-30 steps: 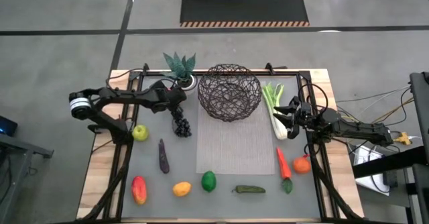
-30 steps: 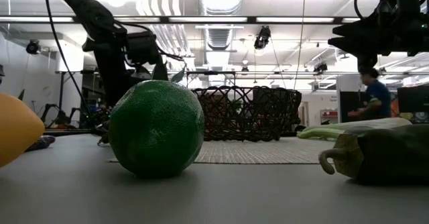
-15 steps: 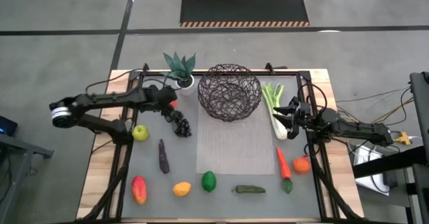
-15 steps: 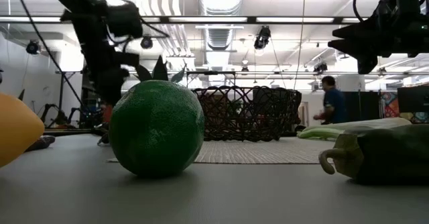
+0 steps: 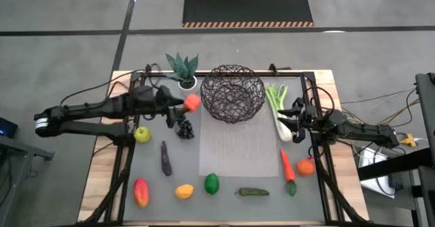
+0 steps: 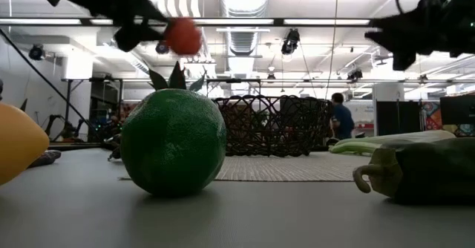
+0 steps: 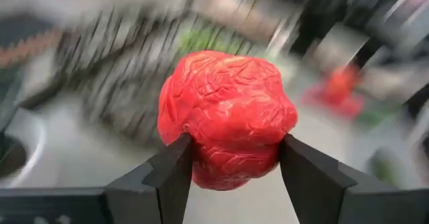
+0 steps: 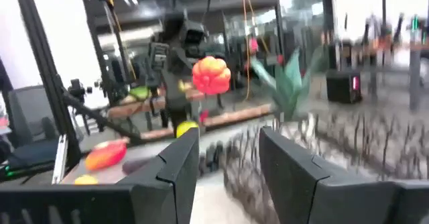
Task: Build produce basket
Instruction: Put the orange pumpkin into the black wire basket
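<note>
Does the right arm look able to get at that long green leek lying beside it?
Probably yes. The right gripper hovers at the leek with its jaws open and empty, and nothing lies between them. The basket stands apart.

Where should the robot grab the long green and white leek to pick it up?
Probably around the middle of the long green-white leek, coming straight down from above. It lies flat on the table beside the dark wire basket, and its stalk is thin, so the fingers should close across its narrow width. The right gripper hovers open right next to it.
</note>
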{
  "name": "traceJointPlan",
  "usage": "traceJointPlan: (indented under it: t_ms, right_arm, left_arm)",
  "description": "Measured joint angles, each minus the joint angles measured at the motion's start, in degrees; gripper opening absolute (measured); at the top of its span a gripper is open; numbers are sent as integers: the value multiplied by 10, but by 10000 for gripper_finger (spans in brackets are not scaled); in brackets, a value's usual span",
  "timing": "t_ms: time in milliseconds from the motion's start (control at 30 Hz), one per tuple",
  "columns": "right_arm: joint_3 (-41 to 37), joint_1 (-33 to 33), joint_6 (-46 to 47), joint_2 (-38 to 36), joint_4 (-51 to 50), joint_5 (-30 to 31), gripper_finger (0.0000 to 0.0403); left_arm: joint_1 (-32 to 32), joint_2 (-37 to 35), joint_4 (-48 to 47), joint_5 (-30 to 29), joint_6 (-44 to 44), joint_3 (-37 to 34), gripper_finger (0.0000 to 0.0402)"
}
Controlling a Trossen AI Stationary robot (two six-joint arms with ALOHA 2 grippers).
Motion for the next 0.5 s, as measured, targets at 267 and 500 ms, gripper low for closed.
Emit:
traceJointPlan:
  t_ms: [267,500]
  right_arm:
    - [0,0,-118,88,217,-2,144]
    - [0,0,-165,209,384,-2,144]
  left_arm:
    - [-44,52,415,-1,-21,-104,189]
    - [-53,182,659,-1,-22,-132,189]
